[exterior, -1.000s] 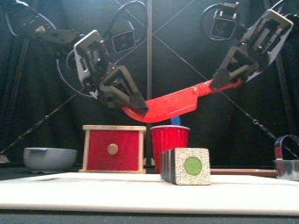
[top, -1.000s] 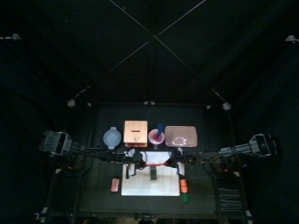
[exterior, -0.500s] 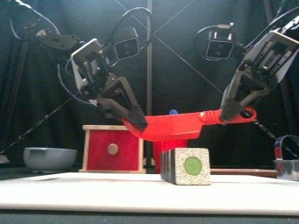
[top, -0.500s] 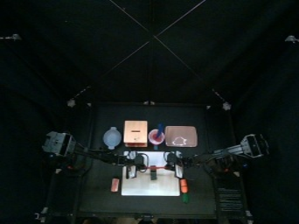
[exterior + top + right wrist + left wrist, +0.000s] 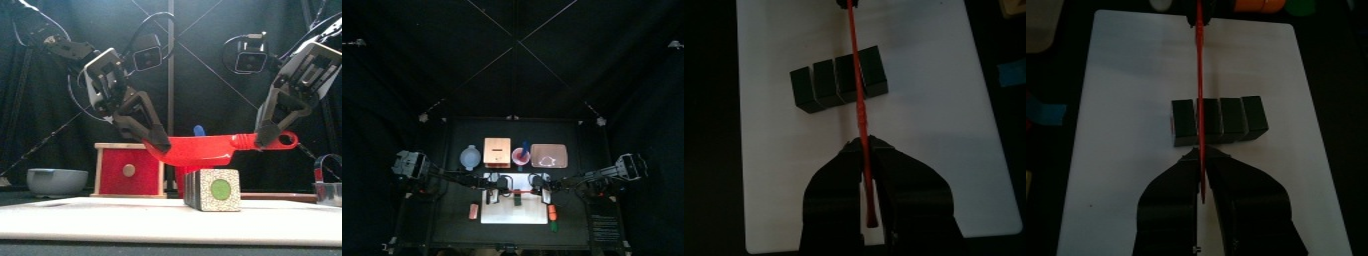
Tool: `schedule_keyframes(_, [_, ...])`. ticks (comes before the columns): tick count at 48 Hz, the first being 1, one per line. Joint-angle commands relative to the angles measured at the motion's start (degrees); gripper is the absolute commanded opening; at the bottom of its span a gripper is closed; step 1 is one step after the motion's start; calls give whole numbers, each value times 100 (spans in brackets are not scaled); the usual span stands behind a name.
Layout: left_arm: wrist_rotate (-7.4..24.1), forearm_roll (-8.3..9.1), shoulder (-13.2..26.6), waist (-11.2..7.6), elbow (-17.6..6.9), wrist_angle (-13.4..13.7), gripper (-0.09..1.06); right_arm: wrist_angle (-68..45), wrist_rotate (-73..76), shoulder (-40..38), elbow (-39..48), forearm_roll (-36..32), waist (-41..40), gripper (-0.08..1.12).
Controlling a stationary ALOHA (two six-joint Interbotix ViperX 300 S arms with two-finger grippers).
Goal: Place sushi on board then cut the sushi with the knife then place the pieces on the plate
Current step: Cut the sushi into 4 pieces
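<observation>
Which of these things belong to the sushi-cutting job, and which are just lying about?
In the job: red knife, sushi roll, white cutting board, pink tray.
Lying about: wooden box, red cup, blue-grey bowl.

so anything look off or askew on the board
Nothing stands out. The sushi roll lies whole on the white board, and the left tool and right tool hold the red knife by its ends above it.
</observation>
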Motion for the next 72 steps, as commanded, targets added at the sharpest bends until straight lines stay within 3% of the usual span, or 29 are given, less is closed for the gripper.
schedule_keyframes(1, [-9,-9,-35,0,-132,-18,49,62,9,-9,-88,0,-18,36])
schedule_keyframes(72, [-18,-9,105,-44,-176,62,49,914,-9,149,-527,-334,-211,36])
